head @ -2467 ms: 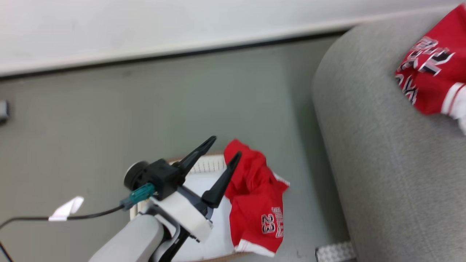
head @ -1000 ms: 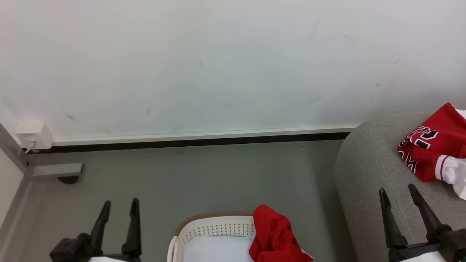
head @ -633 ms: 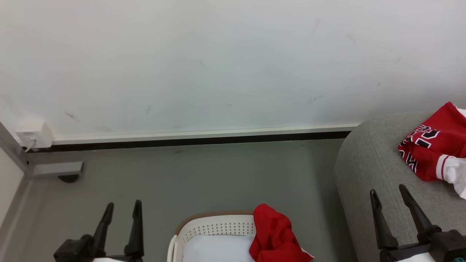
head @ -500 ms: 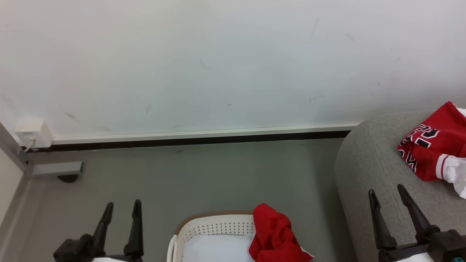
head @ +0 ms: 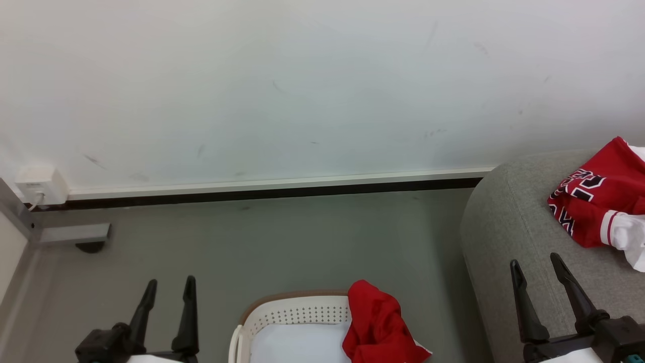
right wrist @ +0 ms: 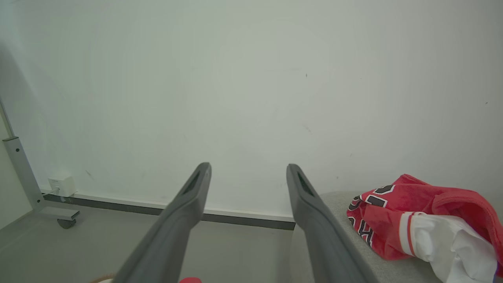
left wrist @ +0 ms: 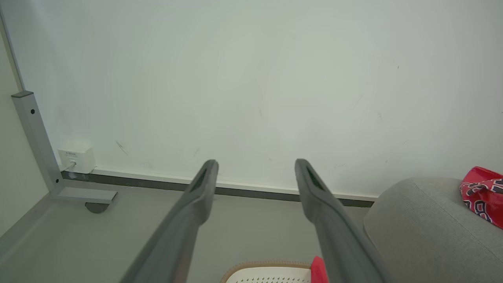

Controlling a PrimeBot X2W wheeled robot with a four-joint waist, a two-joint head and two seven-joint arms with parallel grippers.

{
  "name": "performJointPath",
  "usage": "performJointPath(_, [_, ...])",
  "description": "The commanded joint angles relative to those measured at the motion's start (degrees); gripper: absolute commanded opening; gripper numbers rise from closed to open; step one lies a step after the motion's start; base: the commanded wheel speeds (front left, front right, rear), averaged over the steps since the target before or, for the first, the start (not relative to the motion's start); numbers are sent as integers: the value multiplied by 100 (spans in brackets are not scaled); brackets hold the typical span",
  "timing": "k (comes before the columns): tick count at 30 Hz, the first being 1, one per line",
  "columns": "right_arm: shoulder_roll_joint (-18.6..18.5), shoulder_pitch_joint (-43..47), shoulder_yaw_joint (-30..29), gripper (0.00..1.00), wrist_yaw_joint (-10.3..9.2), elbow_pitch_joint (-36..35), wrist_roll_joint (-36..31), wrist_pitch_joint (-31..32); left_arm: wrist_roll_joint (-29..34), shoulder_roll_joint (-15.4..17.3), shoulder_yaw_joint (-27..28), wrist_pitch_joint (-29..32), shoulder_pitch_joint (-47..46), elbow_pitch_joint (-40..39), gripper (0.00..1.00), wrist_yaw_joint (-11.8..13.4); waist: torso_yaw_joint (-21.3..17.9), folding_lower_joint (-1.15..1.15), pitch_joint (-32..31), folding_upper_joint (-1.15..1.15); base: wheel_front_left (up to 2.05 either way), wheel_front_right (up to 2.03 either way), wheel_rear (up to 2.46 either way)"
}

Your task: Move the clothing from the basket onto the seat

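Head view is showing me both grippers down low, and both are standing wide open with nothing in them. The left gripper is hanging at the bottom left over the grey floor. The right gripper is hanging at the bottom right, in front of the grey sofa.

A red Bulls jersey is already lying on the sofa, up by the right edge. The bunched red jersey is the one I am going for. It is hanging over the right rim of the white laundry basket, at the bottom middle. Its long way is running from the far rim back toward me, and it is going off the bottom of the picture, so I cannot tell how far it is reaching. A pale flat pad is lying inside the basket, just beside the jersey. That one is not clothing, so it is staying put.

The bunched red jersey is sitting between my two grippers and lower than both of them. I am thinking the right gripper is the nearer one, because the jersey is on the sofa side of the basket and the sofa is right by that arm. From that gripper, the jersey is lying down and to the left — so that is the way I am planning to reach.

Left wrist view is showing a tiny bit of red at the bottom edge, beside the basket's brown rim, well below those fingers.
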Motion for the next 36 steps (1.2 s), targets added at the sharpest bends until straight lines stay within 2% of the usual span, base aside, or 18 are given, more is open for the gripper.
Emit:
performJointPath(1, [5, -56, -14, 100, -13, 2, 69, -18, 32, 6, 32, -3, -45, 18, 100, -23, -4, 0, 4, 0, 0, 0, 0])
performJointPath(9, [-135, -180, 68, 100, -13, 49, 104, -18, 44, -4, -11, -3, -117, 97, 100, -37, -169, 0, 122, 0, 0, 0, 0])
performJointPath(17, [-240, -391, -186, 100, -13, 10, 179, -18, -149, 119, -330, -3, -350, 386, 100, -32, -536, 0, 503, 0, 0, 0, 0])
performJointPath(24, [-159, -611, -396, 100, -13, -70, 447, -18, -425, 445, -941, -3, -813, 1006, 100, -32, -904, 0, 981, 0, 0, 0, 0])
performJointPath(36, [-3, -989, -761, 100, -13, -208, 355, -11, -1054, 1056, -2227, 379, -1950, 2234, 100, -33, -1413, 0, 1910, 0, 0, 0, 0])
